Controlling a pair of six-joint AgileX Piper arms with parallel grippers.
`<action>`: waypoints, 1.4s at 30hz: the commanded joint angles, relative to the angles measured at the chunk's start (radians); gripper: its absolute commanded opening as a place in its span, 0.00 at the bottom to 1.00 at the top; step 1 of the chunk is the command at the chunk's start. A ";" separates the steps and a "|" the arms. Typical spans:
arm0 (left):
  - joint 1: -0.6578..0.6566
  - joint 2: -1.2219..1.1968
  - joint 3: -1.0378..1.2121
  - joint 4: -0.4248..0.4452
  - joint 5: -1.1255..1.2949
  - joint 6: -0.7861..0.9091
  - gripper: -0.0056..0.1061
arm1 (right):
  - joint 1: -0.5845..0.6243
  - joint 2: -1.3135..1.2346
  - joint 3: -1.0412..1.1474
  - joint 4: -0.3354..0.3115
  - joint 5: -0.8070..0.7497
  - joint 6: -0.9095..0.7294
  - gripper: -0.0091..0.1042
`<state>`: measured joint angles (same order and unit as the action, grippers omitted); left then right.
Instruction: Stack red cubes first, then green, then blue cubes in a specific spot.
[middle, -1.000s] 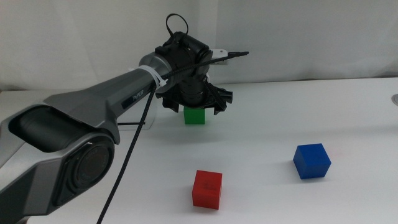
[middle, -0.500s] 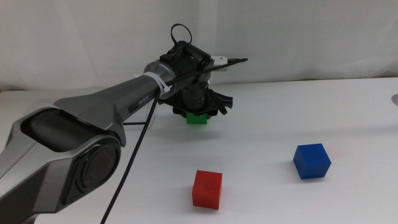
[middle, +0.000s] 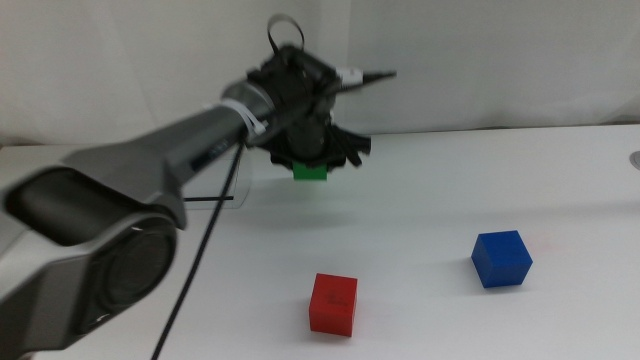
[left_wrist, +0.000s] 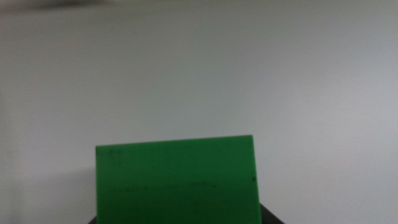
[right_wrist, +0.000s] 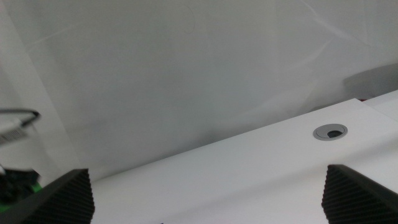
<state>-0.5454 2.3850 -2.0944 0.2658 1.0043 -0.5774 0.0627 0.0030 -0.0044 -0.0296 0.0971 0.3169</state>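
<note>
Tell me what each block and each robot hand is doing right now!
green cube: held in the left gripper, lifted off the table.
red cube: sitting flat on the table, alone, nothing stacked on it.
blue cube: sitting flat on the table, alone.
right gripper: fingers wide open, empty, waiting off to the side.

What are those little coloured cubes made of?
Probably plastic or painted wood. The red cube and blue cube show flat, matte, even colour without shine. The green cube, held in the left gripper, looks equally plain and dull.

My left gripper (middle: 312, 160) holds the green (middle: 311, 172) at the tabletop's (middle: 420, 220) rear; the red cube sits nearer, left of the blue cube (middle: 501, 258).
</note>
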 joint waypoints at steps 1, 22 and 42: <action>-0.012 -0.070 -0.007 0.017 0.058 -0.005 0.03 | -0.003 -0.033 0.001 0.001 0.000 -0.002 0.99; -0.227 -0.641 0.482 0.061 0.073 -0.070 0.03 | -0.003 -0.033 0.017 0.001 -0.014 -0.002 0.99; -0.480 -0.701 0.844 0.147 -0.064 -0.360 0.03 | -0.003 -0.033 0.017 0.001 -0.022 -0.002 0.99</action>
<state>-1.0193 1.6930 -1.2642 0.3947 0.9691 -0.8953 0.0627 0.0030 -0.0044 -0.0296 0.0868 0.3169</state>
